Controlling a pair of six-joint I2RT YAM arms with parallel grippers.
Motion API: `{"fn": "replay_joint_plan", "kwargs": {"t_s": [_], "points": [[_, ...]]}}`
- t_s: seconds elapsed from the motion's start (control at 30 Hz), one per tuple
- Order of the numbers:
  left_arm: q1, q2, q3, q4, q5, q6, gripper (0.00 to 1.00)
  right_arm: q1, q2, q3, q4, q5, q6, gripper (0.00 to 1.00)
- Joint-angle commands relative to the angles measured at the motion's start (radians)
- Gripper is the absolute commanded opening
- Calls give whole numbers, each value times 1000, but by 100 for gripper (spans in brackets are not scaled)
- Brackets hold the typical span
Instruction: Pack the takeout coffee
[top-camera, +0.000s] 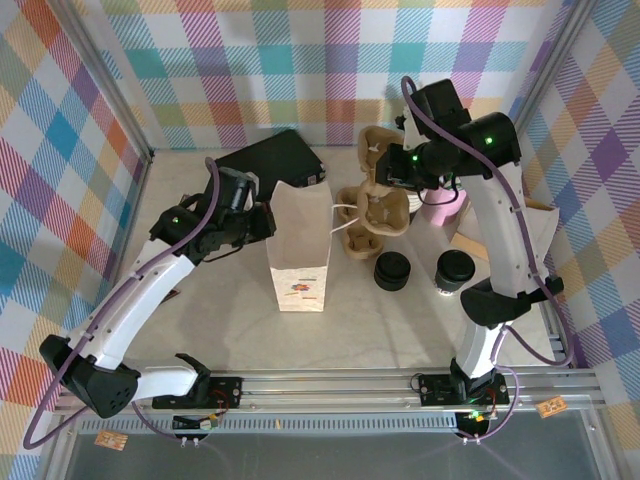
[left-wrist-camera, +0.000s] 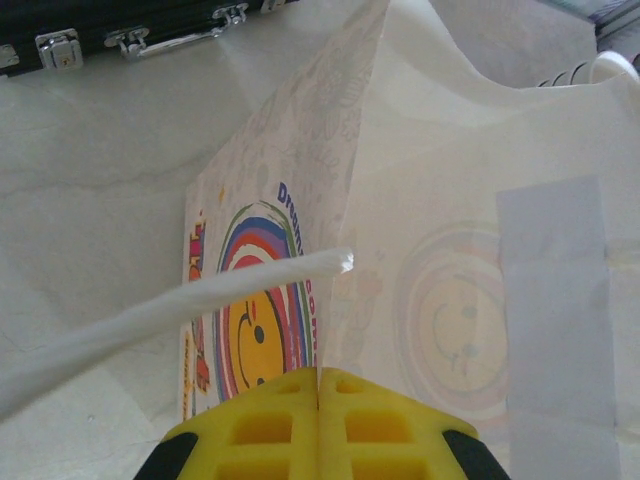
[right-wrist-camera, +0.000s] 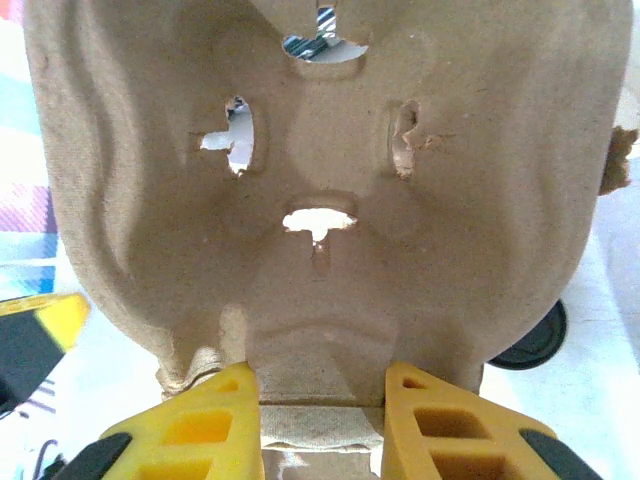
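A white paper bag (top-camera: 298, 255) stands upright mid-table, mouth open. My left gripper (top-camera: 266, 222) is shut on the bag's upper left edge; in the left wrist view the yellow fingers (left-wrist-camera: 318, 385) pinch the corner fold of the bag (left-wrist-camera: 450, 200), beside its white handle (left-wrist-camera: 180, 310). My right gripper (top-camera: 383, 192) is shut on a brown pulp cup carrier (top-camera: 380, 215), held just right of the bag's top. In the right wrist view the carrier (right-wrist-camera: 320, 150) sits between the fingers of that gripper (right-wrist-camera: 320, 400). The takeout coffee cup (top-camera: 453, 272), with a black top, stands on the table at the right.
A low stack of black lids (top-camera: 393, 270) sits left of the cup. Another pulp carrier (top-camera: 375, 150) lies behind, and a pink cup (top-camera: 440, 210) stands under the right arm. A black case (top-camera: 270, 160) lies at the back left.
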Motion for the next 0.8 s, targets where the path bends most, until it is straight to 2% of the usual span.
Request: {"fn": "replay_joint_plan", "kwargs": {"t_s": [0.0,0.37,0.6,0.77], "points": [[-19,13,4,42,-12,-29,0,17,3,36,-5,-60,46,26],[-41,39,5,92,-21,-67,0,50,1,58,37,-92,92,25],[-42,33,8,71,-42,-55,0,46,-29,79,45,-12,72,24],[-42,18,7,21,-84,-30,0,30,-52,82,63,-3,73,24]]}}
